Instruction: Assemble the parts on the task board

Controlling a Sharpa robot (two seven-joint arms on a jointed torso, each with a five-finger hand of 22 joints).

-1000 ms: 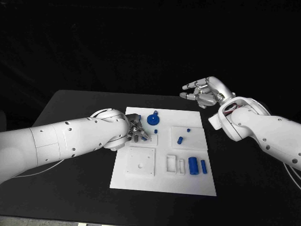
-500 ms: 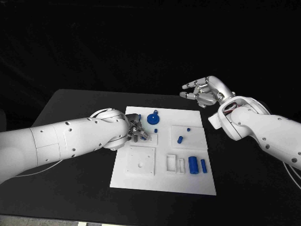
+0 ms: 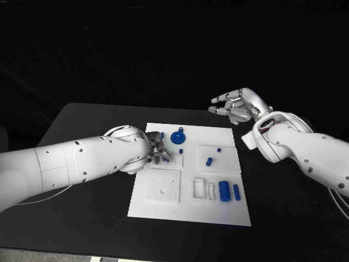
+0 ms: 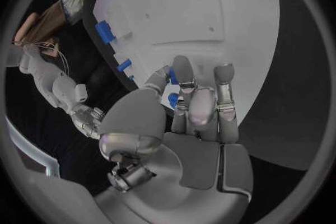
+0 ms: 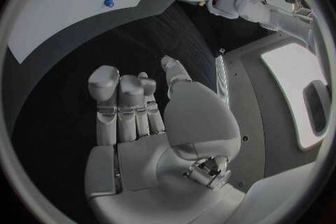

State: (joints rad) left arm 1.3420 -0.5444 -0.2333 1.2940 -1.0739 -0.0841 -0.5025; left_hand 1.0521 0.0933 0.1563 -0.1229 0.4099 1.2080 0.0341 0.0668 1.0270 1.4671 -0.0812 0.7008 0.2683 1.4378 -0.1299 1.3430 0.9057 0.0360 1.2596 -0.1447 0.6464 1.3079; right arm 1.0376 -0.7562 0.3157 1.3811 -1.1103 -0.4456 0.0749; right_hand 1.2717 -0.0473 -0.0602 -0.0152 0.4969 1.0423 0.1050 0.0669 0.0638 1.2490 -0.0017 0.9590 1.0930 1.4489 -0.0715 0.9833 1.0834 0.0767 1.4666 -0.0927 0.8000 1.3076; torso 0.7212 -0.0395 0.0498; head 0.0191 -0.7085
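The task board sits mid-bench. The left robot hand is above the board's far-left area, fingers pinched around a small blue part. The right robot hand hangs off past the board's far right corner, fingers loosely apart, holding nothing. A blue round part lies just beside the left robot hand.

The head view looks steeply down from above, taking in the whole task board at mid-frame. Each wrist view sits close behind its own hand, and both share that board.
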